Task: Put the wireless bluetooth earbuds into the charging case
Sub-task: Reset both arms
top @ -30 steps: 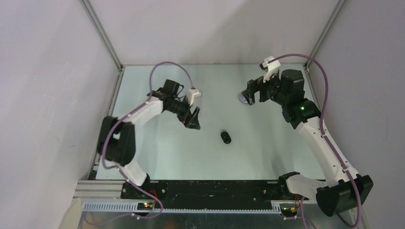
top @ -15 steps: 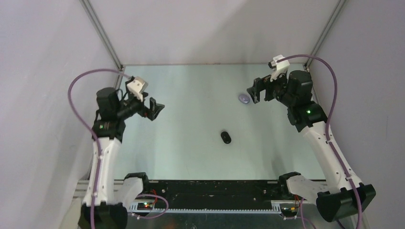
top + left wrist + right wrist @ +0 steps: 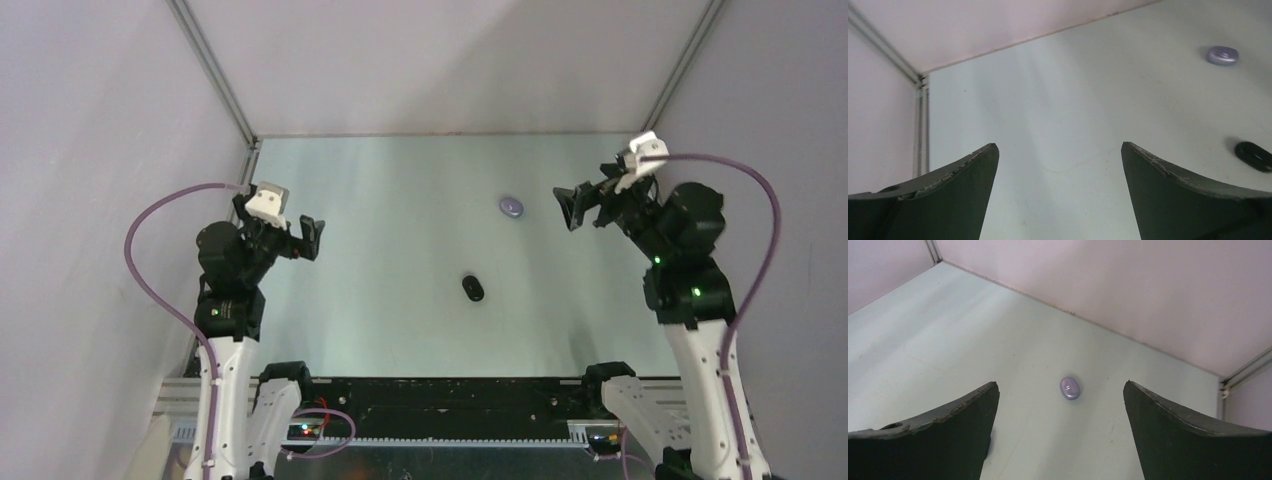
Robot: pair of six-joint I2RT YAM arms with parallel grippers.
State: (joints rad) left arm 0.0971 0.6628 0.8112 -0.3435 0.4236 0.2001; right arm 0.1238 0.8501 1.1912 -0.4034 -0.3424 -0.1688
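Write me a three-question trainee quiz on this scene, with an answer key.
1. True or false: the left end effector grips the black case.
2. Which thing lies nearest the right end effector? A. the purple case. B. the black case. C. the left end effector.
3. Fill in: both end effectors are empty, and their jaws stand ____.

Key: 1 false; 2 A; 3 open.
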